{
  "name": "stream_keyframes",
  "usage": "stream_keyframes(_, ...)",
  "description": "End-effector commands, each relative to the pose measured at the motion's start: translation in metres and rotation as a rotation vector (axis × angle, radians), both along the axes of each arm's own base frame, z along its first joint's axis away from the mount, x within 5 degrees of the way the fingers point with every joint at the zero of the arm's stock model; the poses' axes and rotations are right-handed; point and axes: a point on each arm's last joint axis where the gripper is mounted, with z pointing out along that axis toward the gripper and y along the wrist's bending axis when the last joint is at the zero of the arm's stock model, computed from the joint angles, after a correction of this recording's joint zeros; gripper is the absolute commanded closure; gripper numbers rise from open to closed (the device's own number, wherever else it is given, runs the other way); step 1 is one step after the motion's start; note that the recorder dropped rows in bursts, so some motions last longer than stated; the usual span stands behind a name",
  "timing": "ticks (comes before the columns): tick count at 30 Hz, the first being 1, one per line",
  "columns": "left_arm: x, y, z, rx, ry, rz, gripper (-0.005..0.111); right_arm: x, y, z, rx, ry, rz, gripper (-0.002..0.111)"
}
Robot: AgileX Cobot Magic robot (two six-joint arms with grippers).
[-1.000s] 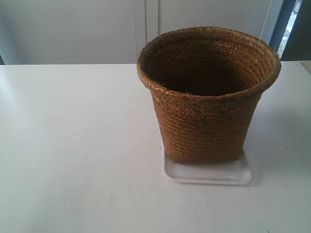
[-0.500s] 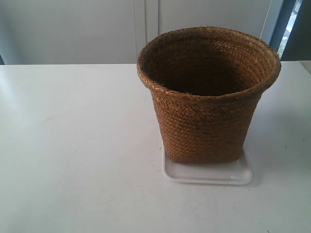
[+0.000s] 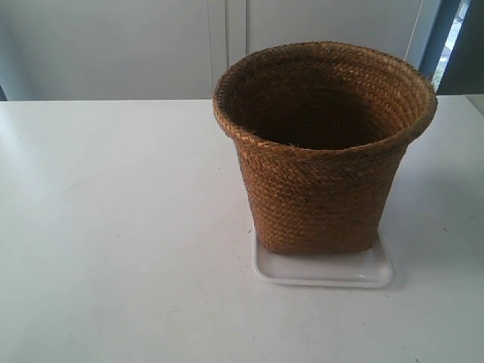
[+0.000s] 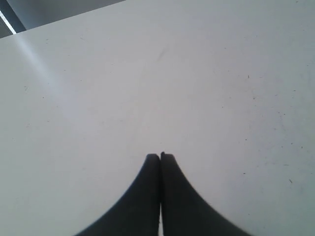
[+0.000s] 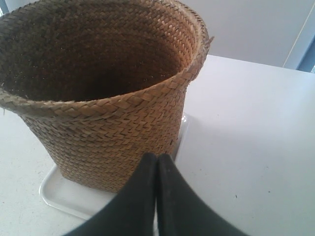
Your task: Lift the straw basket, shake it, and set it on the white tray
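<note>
We see the straw basket standing upright on the white tray, close ahead of our right tool, its jaws pressed together and empty, while our left tool, likewise closed on nothing, faces only the surface.

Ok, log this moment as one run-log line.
straw basket: upright on white tray | left end effector: shut, empty, over table | right end effector: shut, empty, near straw basket

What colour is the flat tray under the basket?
White tray, glossy; the exterior view shows it best.
</note>
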Motion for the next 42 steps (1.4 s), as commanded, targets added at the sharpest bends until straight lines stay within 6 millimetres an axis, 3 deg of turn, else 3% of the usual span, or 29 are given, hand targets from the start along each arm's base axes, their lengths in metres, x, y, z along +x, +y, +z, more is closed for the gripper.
stream_keyframes(1,0.0,0.0,-0.002,-0.015,0.004,0.008,0.107,-0.001,-0.001,0.001,0.006,-0.013,-0.009,0.108)
stream_keyframes(23,0.0,0.0,-0.002,-0.009,0.003,0.005,0.107,-0.002,-0.001,0.001,0.006,-0.018,-0.01,0.108)
stream_keyframes(26,0.0,0.0,-0.002,-0.009,0.003,0.005,0.107,-0.022,-0.004,0.011,-0.095,-0.116,-0.008,0.108)
stream_keyframes(32,0.0,0.0,-0.002,-0.009,0.003,0.005,0.107,-0.079,-0.002,0.007,-0.063,-0.349,-0.015,0.108)
stream_keyframes(38,0.0,0.0,-0.002,-0.006,0.003,0.004,0.107,-0.097,-0.001,0.0,0.008,-0.411,-0.026,0.108)
stream_keyframes(42,0.0,0.0,-0.002,-0.006,0.003,0.003,0.107,-0.088,-0.003,-0.018,0.051,-0.404,-0.053,0.108)
